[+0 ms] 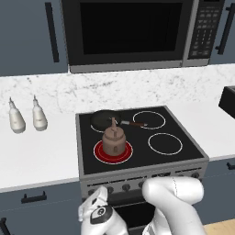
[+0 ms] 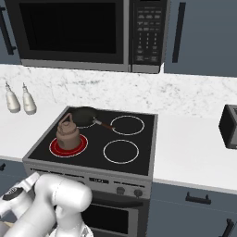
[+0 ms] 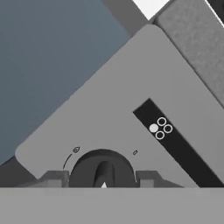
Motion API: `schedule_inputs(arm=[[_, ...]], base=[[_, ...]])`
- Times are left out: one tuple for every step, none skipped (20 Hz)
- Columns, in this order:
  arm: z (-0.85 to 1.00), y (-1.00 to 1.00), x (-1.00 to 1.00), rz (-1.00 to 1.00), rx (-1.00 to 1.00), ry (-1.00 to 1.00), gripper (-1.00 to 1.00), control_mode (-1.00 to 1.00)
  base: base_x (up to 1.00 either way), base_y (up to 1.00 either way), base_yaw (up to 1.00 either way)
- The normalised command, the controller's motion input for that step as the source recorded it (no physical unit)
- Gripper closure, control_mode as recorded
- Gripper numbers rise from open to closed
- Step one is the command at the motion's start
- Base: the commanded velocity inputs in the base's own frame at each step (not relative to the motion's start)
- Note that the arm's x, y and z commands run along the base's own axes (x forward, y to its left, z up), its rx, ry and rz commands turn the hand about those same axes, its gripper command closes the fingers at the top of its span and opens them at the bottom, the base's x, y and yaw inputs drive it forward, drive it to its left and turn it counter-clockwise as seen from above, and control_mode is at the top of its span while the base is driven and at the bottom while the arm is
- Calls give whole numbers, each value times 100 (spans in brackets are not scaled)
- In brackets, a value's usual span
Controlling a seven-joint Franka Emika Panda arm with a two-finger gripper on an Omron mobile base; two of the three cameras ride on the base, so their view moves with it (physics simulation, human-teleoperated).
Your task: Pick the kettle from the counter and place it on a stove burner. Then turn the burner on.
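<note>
The brown kettle [image 1: 114, 141] [image 2: 67, 133] stands upright on the front-left stove burner [image 1: 98, 154] [image 2: 54, 147], whose ring glows red. Nothing touches the kettle. My gripper [image 1: 96, 196] [image 3: 103, 179] is low at the stove's front panel, away from the kettle. In the hand view its two fingertips [image 3: 55, 178] sit tight on either side of a dark round knob [image 3: 102, 168]. The white marble counter [image 1: 36, 151] [image 2: 194, 152] runs along both sides of the cooktop.
A black frying pan [image 1: 103, 120] [image 2: 84, 115] sits on the rear-left burner just behind the kettle. Two white bottles [image 1: 17, 118] [image 1: 39, 115] stand on the left counter. A dark toaster [image 2: 229, 126] is at the right. A microwave [image 1: 128, 32] hangs above the stove.
</note>
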Motion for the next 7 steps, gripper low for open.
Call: schedule_inputs(arm=[[0,6,-8,0,-33,0,100,-100],[0,5,-12,0,-33,0,100,-100],[3,6,-14,0,-33,0,100,-100],[3,6,-13,0,-33,0,100,-100],[2,4,-11,0,-31,0,100,-100],[1,2,-9,0,-30,0,100,-100],[0,0,0,0,-26,0,100,-100]], base=[[0,0,0],[0,0,0],[0,0,0],[0,0,0],[0,0,0],[0,0,0],[0,0,0]])
